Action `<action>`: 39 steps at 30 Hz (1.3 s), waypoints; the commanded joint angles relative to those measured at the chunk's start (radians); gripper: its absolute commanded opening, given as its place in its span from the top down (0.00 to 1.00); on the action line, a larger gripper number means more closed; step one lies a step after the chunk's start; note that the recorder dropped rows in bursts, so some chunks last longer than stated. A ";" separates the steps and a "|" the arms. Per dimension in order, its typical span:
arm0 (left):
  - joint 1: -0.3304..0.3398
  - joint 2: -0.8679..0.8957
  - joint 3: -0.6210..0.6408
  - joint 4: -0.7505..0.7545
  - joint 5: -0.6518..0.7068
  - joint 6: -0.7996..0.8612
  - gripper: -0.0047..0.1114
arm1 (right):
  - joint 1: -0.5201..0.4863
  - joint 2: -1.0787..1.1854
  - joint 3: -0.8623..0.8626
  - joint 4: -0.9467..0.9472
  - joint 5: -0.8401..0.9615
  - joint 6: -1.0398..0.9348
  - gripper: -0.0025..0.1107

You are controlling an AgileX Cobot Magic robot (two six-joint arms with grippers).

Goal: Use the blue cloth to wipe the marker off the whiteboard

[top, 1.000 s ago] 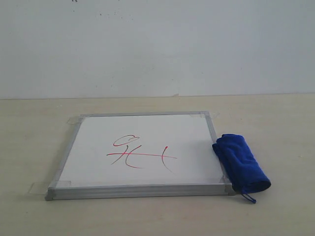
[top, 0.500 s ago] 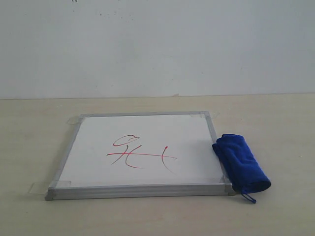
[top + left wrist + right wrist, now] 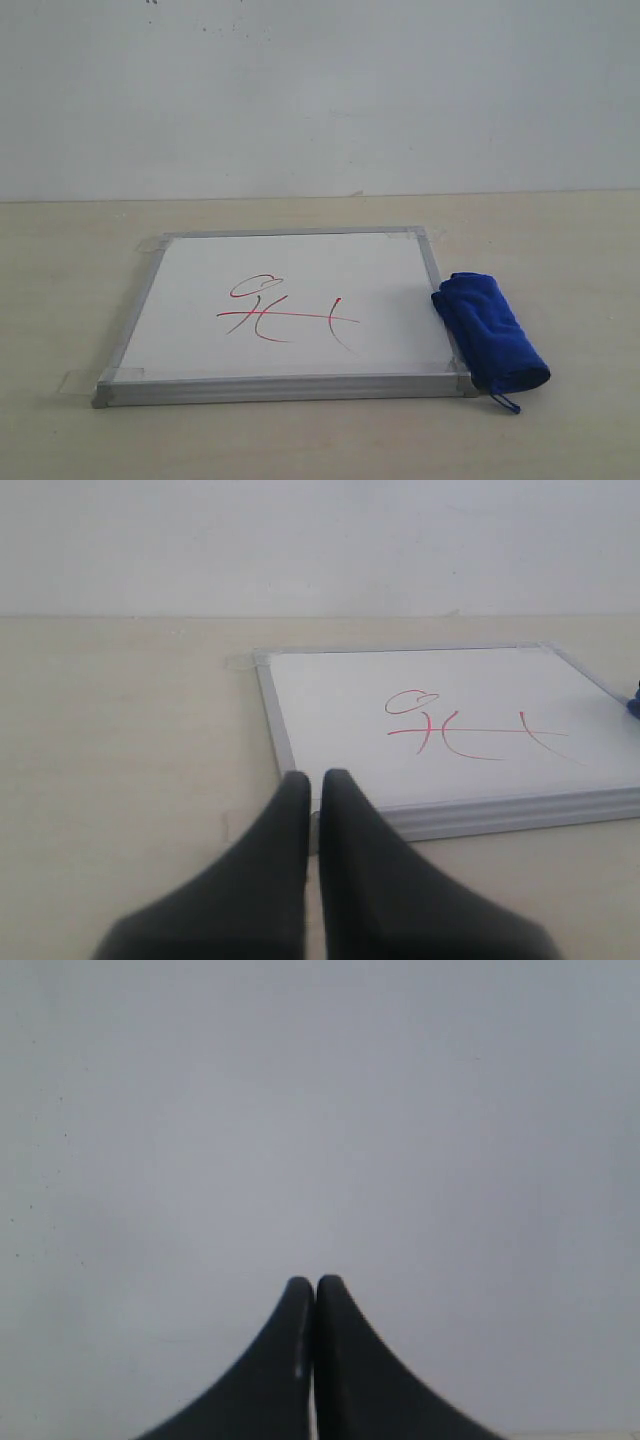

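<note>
Red marker (image 3: 287,315) sits approx. mid-board, a bit toward the near edge: loops crossed by one long horiz. stroke, none of it wiped. The whiteboard (image 3: 190,335) lies flat on the counter (image 3: 70,260), silver frame all round, clear tape tabs (image 3: 75,381) at the corners. The blue cloth (image 3: 490,330) is bunched into a roll on the right, its far end touching the board's right frame rail, the rest on the counter and angled toward the near right corner; a thin blue loop pokes out at its near end.

Neither arm shows in the exterior view. On my left wrist cam the left hand (image 3: 315,780) has its dark fingers drawn together w/ only a sliver btwn them and nothing gripped; the tips line up w/ the board's near-left corner, height I can't tell. The right hand (image 3: 315,1285) has fingers pressed tip to tip, empty, aimed at the plain pale wall (image 3: 320,100) behind the counter.
</note>
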 commanded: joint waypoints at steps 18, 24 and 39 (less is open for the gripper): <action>0.001 -0.003 0.004 -0.001 -0.003 0.005 0.93 | 0.042 0.798 -0.554 0.133 0.706 -0.161 0.98; 0.001 -0.003 0.004 -0.001 -0.003 0.005 0.93 | 0.193 0.972 -0.691 0.138 0.762 -0.225 0.98; 0.001 -0.003 0.004 -0.001 -0.003 0.005 0.93 | 0.250 1.476 -1.016 0.109 1.005 -0.147 0.95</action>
